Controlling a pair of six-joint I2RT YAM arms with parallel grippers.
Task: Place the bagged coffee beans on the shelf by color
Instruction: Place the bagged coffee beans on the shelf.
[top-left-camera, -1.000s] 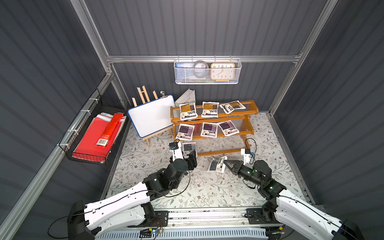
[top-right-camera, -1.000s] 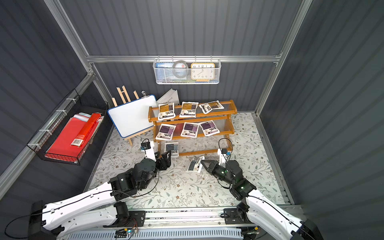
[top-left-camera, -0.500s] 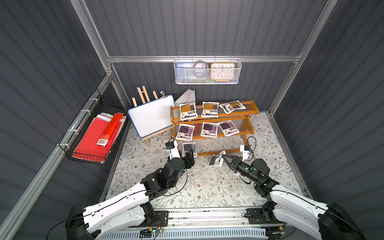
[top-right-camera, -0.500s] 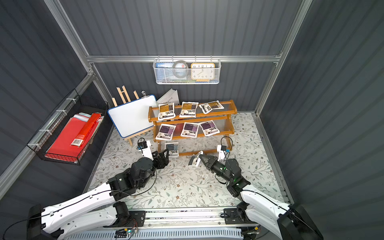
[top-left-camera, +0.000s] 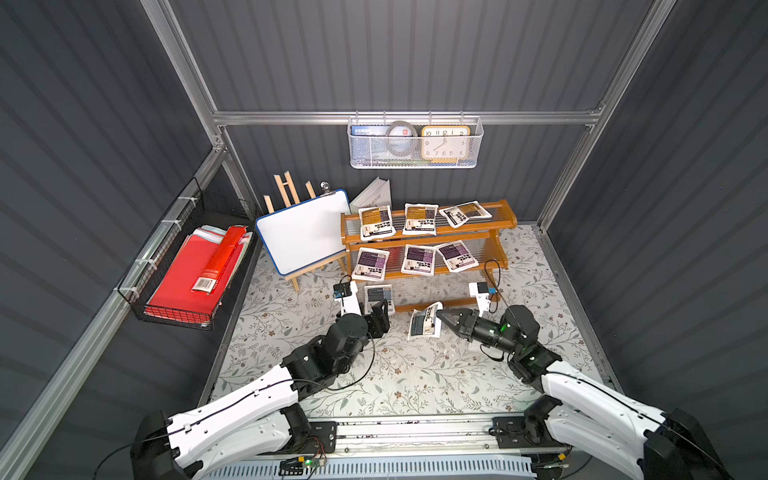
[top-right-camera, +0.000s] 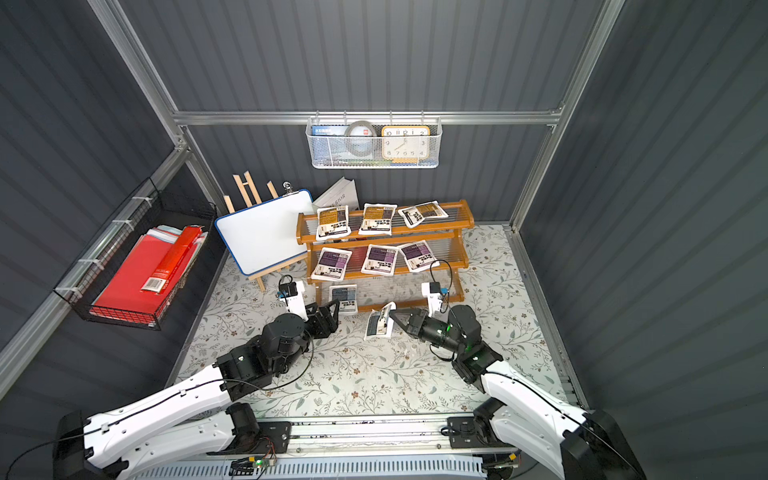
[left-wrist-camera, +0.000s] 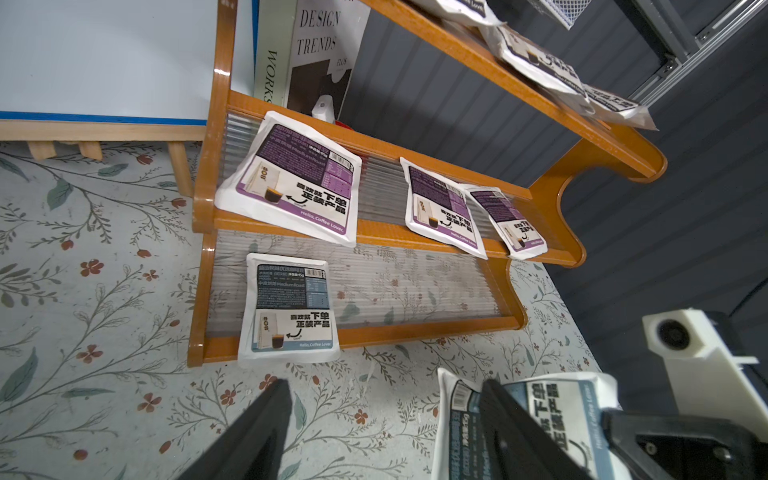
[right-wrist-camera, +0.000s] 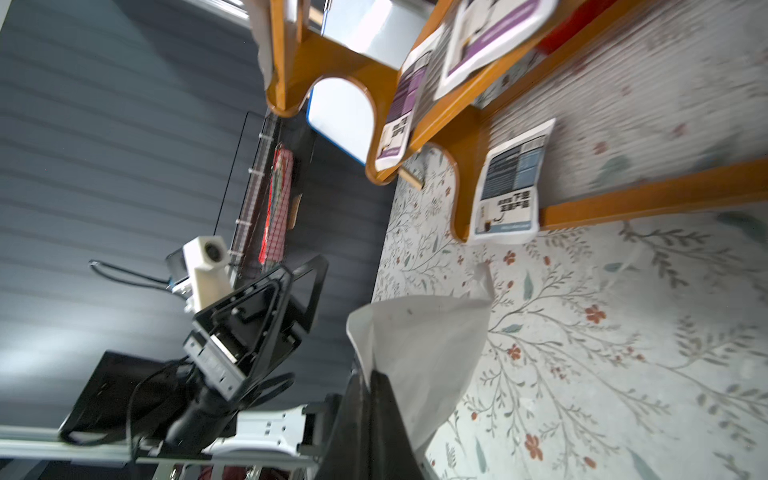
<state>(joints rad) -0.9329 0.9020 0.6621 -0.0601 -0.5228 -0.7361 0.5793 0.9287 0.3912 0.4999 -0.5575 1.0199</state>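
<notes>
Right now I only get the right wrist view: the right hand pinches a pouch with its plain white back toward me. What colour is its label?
Observer: Grey-blue. The left wrist view shows the held pouch from its printed side.
Operator: Does the top tier hold any of that colour? I can't see it.
Observer: No. In both top views the top tier carries three orange-brown pouches and nothing else.
Operator: The left hand is blurred for me. Is it carrying anything?
Observer: No. In the left wrist view the left hand is open and empty.
</notes>
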